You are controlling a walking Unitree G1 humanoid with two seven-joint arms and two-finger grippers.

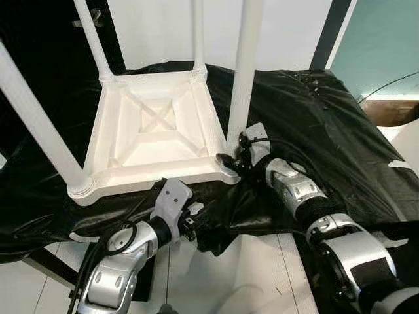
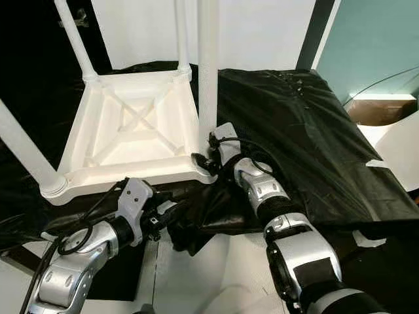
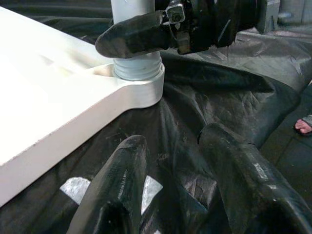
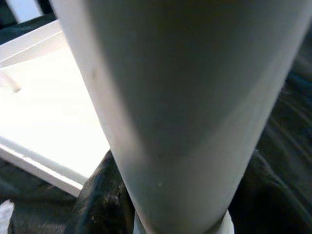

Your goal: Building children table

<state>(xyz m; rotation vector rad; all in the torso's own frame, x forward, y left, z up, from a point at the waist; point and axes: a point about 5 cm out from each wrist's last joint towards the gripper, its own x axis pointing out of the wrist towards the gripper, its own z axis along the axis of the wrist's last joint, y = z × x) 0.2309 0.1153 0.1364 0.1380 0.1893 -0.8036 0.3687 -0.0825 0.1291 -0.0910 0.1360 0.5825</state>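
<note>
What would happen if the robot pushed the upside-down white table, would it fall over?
Probably not: the white table lies flat on its wide top, legs up, so it likely slides rather than tips. The black plastic sheet under it looks slick and crinkly, so it may bunch. The right gripper at one leg may steady it.

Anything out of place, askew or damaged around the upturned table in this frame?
Nothing looks damaged. The white table top lies upside down on the black sheet, four legs standing upright. The sheet is rumpled and bunched at the near edge, under the left tool. The right tool is at the near right leg.
</note>
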